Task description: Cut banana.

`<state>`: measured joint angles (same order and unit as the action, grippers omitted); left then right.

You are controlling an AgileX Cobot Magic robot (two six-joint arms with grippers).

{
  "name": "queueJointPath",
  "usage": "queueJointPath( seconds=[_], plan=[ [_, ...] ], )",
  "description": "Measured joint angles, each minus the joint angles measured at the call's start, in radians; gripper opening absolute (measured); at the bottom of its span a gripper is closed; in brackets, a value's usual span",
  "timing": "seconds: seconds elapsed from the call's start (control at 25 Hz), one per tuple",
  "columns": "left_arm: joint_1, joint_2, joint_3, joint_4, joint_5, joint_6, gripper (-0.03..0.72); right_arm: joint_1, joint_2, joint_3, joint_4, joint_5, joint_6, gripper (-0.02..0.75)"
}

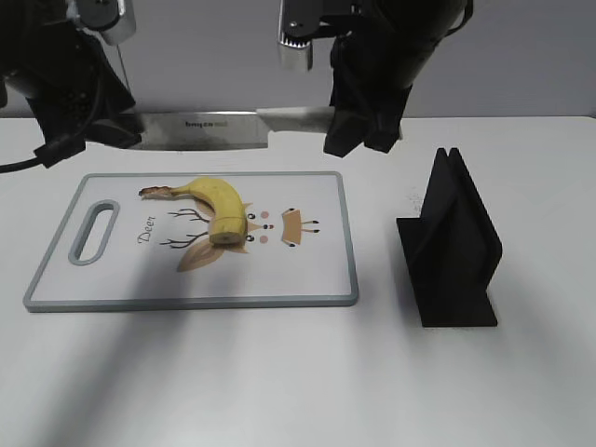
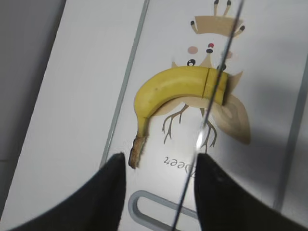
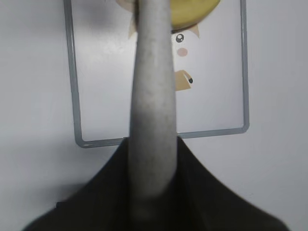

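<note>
The banana point(image 1: 219, 207) lies curved on the cutting board point(image 1: 307, 279), its brown stem to the left and its flat cut end toward me. In the left wrist view the banana point(image 2: 178, 86) shows a cut line near its flat end. My right gripper point(image 1: 358, 126) is shut on the grey handle of the knife point(image 1: 200, 128) and holds it level above the board's far edge, blade pointing left. The handle point(image 3: 153, 96) fills the right wrist view between the fingers point(image 3: 153, 159). My left gripper point(image 2: 161, 166) is open above the stem end, with the thin blade edge point(image 2: 207, 110) running between its fingers.
A black knife stand point(image 1: 452, 247) sits on the white table right of the board. The board has a grey rim, a handle slot point(image 1: 93, 231) at its left end and a printed deer drawing point(image 1: 293, 226).
</note>
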<state>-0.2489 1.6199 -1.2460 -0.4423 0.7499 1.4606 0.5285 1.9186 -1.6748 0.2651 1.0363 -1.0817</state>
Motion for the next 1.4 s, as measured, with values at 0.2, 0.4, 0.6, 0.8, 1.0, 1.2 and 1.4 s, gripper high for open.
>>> queueJointPath(
  seconds=[0.2,0.4,0.6,0.8,1.0,1.2,1.4],
  plan=[
    [0.0,0.006,0.0,-0.008,0.012,0.0,0.266,-0.001,0.038,-0.001,0.047,-0.011,0.001,0.171],
    [0.0,0.018,-0.002,-0.003,0.026,0.0,0.219,-0.011,0.045,-0.001,0.064,-0.013,0.0,0.171],
    [0.0,0.045,-0.002,0.001,0.027,0.0,0.236,-0.04,0.046,-0.001,0.078,0.016,-0.002,0.171],
    [0.0,0.047,-0.002,0.0,0.007,0.0,0.228,-0.05,0.046,-0.001,0.095,0.022,-0.004,0.171],
    [0.0,0.047,-0.002,0.003,0.017,0.019,0.087,-0.051,0.047,-0.001,0.12,0.009,-0.007,0.174],
    [0.0,0.053,-0.002,0.007,0.011,0.024,0.073,-0.051,0.066,-0.001,0.096,0.011,0.097,0.188],
    [-0.008,0.061,0.043,-0.011,-0.043,0.015,0.073,-0.066,0.088,-0.002,0.106,0.032,0.133,0.199]
  ],
)
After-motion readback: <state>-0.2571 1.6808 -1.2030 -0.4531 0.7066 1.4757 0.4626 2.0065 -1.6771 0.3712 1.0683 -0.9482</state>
